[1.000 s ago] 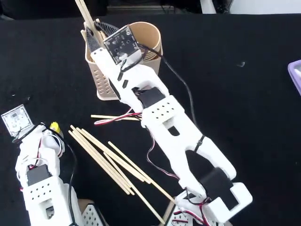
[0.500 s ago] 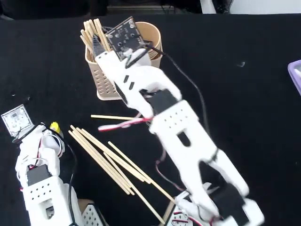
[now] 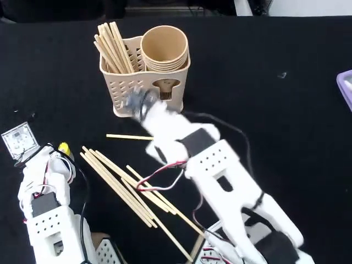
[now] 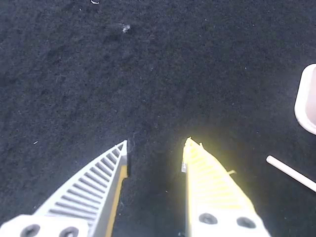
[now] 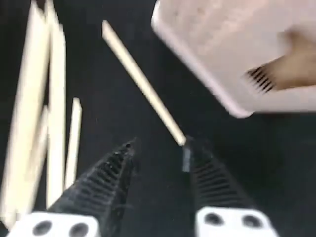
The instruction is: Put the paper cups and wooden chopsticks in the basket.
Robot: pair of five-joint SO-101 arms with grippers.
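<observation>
The beige basket [image 3: 132, 85] stands at the back of the table. Stacked paper cups [image 3: 164, 47] fill one compartment and a bundle of wooden chopsticks [image 3: 113, 47] leans in the other. My right gripper [image 3: 140, 103] hangs low just in front of the basket. In the right wrist view that gripper [image 5: 158, 148] is open and empty, and a single chopstick [image 5: 143, 84] lies on the cloth by one fingertip, with the basket [image 5: 237, 54] beyond. Several loose chopsticks [image 3: 132, 190] lie in a fan nearer the front. My left gripper [image 4: 155, 145] is open over bare cloth.
The left arm [image 3: 47, 192] rests at the front left beside the loose sticks. One lone chopstick [image 3: 129, 136] lies between the basket and the fan. A purple object [image 3: 346, 82] sits at the right edge. The black cloth to the right is bare.
The right arm carried chopsticks over the basket, let them go into the compartment, then pulled back and down in front of the basket. The left arm has not moved.
</observation>
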